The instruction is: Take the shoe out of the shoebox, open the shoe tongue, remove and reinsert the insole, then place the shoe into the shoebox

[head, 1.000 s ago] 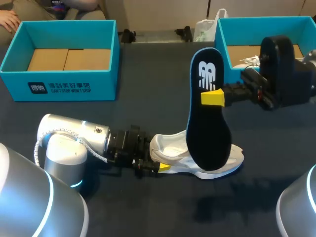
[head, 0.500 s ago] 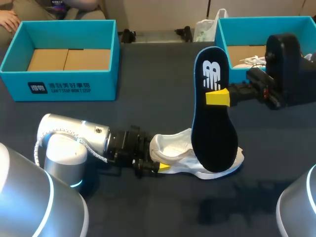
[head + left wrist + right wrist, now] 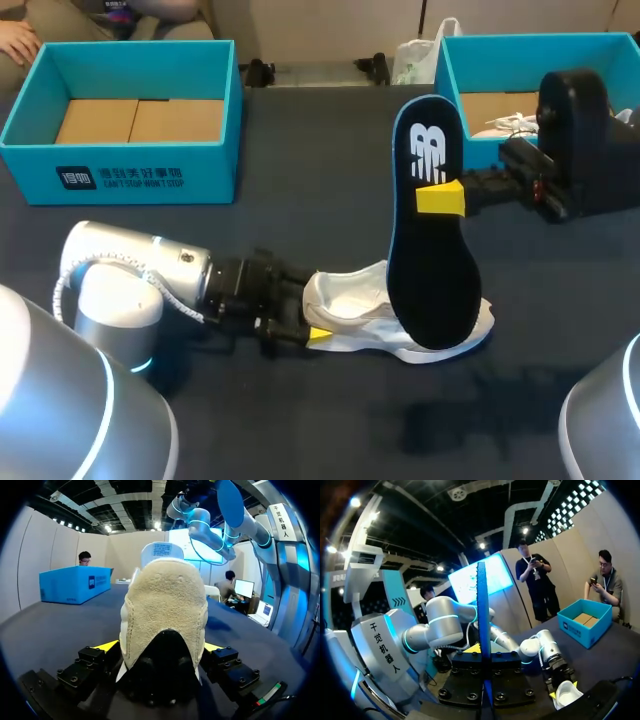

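The shoe (image 3: 345, 303) lies near-centre on the worktop (image 3: 300, 200), soft and light, with its heel clamped in my left tool (image 3: 318, 334). My right tool (image 3: 440, 198) pinches the thin, probably floppy insole (image 3: 432, 280) upright above it. Gripping nearer mid-length should limit bending.

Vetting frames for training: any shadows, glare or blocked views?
Head view: even light, faint shadow on the table near the shoe. Left wrist view: the shoe's heel fills the middle, hiding what lies ahead. Right wrist view: no glare on the insole, seen edge-on as a thin line.
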{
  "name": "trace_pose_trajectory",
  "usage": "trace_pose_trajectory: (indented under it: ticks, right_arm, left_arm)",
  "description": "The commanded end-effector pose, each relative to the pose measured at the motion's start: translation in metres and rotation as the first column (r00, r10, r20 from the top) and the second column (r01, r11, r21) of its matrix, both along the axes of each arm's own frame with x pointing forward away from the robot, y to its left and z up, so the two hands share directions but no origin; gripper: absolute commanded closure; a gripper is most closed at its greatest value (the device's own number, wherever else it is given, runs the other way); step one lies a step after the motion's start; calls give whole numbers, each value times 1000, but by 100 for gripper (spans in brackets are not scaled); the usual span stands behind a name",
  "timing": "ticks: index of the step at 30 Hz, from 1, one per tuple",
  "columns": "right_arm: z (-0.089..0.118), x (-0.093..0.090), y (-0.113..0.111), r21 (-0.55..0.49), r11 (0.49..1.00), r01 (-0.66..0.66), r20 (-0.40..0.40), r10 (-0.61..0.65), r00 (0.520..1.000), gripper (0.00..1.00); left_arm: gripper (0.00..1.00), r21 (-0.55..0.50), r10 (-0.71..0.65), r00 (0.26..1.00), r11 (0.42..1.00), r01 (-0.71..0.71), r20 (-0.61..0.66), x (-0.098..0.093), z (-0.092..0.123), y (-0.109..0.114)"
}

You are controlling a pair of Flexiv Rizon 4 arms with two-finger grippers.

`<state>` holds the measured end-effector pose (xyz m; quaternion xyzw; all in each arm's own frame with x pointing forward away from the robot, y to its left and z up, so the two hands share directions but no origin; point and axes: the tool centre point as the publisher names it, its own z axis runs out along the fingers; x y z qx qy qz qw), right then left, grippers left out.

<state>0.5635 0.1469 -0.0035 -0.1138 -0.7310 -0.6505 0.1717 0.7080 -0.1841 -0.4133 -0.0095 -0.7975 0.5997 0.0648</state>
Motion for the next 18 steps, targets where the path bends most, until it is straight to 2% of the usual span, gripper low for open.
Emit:
trace_pose_trajectory:
  ticks: [1,4,7,8,18]
  right_arm:
    - [-1,0,1,-1,1000,0,-1,0,1000,100]
    - [-1,0,1,-1,1000,0,-1,0,1000,100]
    - [-1,0,1,-1,1000,0,-1,0,1000,100]
    - [-1,0,1,-1,1000,0,-1,0,1000,100]
    - [-1,0,1,-1,1000,0,-1,0,1000,100]
  left_arm:
    - [0,17,4,1000,1000,-4,1,-3,12,15]
    - [0,54,-2,1000,999,1,8,-3,15,21]
    - [0,149,-10,999,989,2,49,-1,23,29]
    - [0,154,2,994,988,-19,113,2,28,33]
    - [0,154,2,994,988,-19,113,2,28,33]
